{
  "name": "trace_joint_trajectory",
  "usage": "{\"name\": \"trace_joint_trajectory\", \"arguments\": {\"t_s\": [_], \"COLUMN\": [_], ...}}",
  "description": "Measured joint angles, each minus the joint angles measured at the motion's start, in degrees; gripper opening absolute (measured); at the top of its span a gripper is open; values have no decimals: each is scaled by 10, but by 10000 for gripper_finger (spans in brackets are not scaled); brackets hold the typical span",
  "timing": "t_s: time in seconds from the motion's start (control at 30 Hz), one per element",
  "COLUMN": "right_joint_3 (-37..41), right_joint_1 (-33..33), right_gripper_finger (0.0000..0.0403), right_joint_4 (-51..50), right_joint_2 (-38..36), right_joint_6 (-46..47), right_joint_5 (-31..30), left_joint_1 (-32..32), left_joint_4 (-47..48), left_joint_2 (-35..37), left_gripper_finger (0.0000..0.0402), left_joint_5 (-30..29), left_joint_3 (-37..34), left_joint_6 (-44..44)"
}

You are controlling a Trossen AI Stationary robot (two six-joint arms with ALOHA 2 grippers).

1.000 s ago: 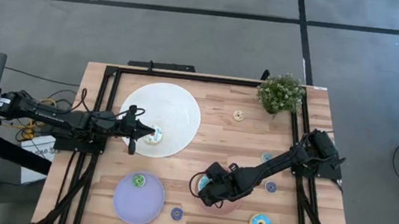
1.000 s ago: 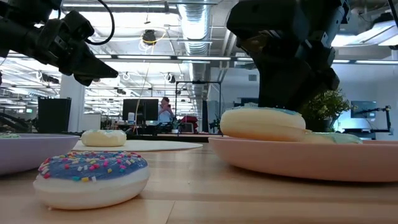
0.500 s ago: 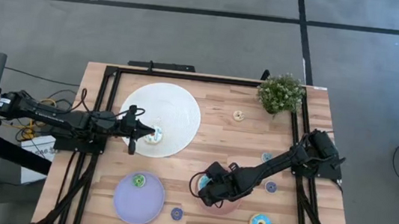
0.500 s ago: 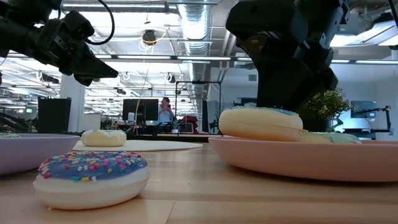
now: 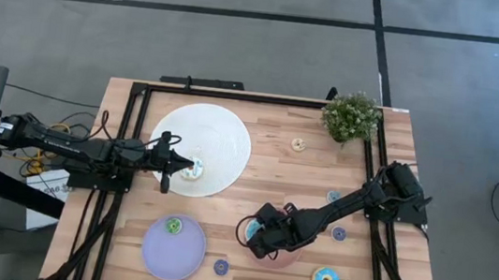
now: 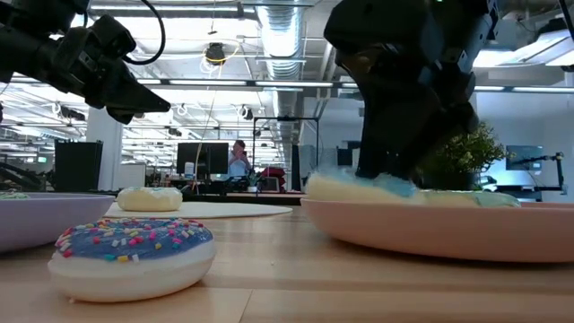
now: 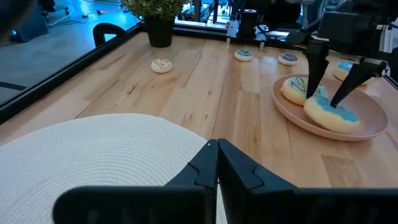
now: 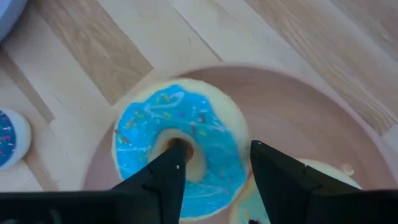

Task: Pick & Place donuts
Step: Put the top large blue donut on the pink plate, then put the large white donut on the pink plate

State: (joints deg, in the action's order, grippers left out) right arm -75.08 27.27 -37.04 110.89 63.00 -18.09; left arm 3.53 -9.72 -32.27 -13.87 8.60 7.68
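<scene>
Right wrist view: blue donut, cream ring with bright blue icing and sprinkles, lying flat on pink plate. Right gripper over it, jaws apart, one finger at the donut's hole, the other at its outer edge; whether they touch it cannot be told. A second pale donut lies beside it on the same plate. Purple donut, white base with sprinkled icing, sits on the counter near the lilac plate, which carries a green donut. White disc holds one pale donut; left gripper hovers there, jaws closed, empty. More donuts lie scattered by the plant.
</scene>
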Motion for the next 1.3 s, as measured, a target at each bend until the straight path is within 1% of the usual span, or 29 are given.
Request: {"name": "trace_joint_trajectory", "arguments": {"t_s": [0.2,0.43,0.57,0.73,0.87,0.97,1.17,1.23,1.3], "right_joint_3": [5,-7,-40,-87,-112,-117,-112,-92,-56], "right_joint_1": [0,-4,-9,-15,-16,-9,21,33,44], "right_gripper_finger": [194,201,201,201,201,201,198,196,194], "right_joint_4": [-4,-21,-70,-163,-238,-274,-353,-365,-358], "right_joint_2": [0,0,0,0,-1,-18,-64,-89,-119], "right_joint_6": [6,4,-17,-34,-21,-21,0,19,44], "right_joint_5": [15,27,22,15,14,13,-42,-60,-71], "left_joint_1": [0,0,0,0,0,0,0,0,0], "left_joint_4": [0,0,0,0,0,0,-3,-4,-4], "left_joint_2": [0,0,0,0,0,0,0,0,0], "left_gripper_finger": [0,0,0,0,0,0,0,0,0], "left_joint_5": [0,0,0,0,0,0,1,1,1], "left_joint_3": [0,0,0,0,0,0,0,0,0], "left_joint_6": [0,0,0,0,0,0,1,3,3]}}
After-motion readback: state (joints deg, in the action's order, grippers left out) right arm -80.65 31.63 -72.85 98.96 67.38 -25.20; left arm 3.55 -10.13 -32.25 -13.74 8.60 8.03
